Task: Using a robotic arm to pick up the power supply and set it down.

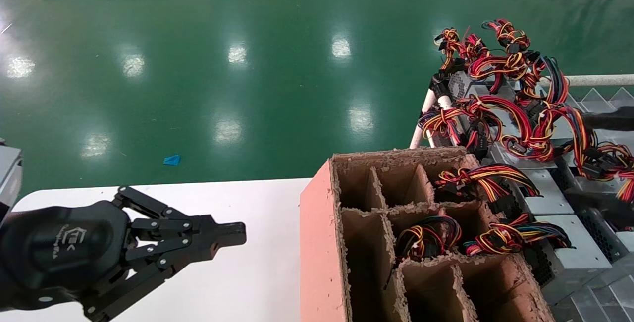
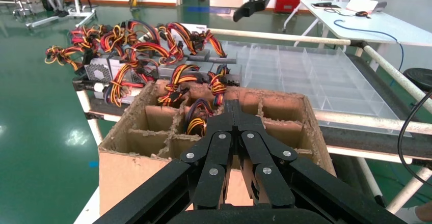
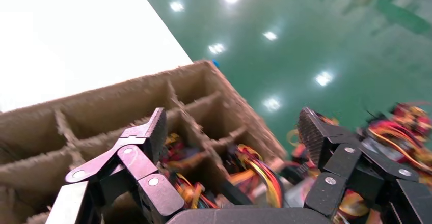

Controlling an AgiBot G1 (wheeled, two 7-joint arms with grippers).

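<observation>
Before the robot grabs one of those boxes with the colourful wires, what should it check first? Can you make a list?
1. Right gripper open with nothing in it: ok, its fingers are spread wide apart.
2. Right gripper near a power supply: cannot tell. Its wrist view shows it above the cardboard box, not over one supply.
3. Free slots in the cardboard box: ok, several compartments look empty.
4. Wires out of the way: not ok, bundles drape over the supplies and the box edge.
5. Left gripper out of the way: ok, shut, over the white table beside the box.
</observation>
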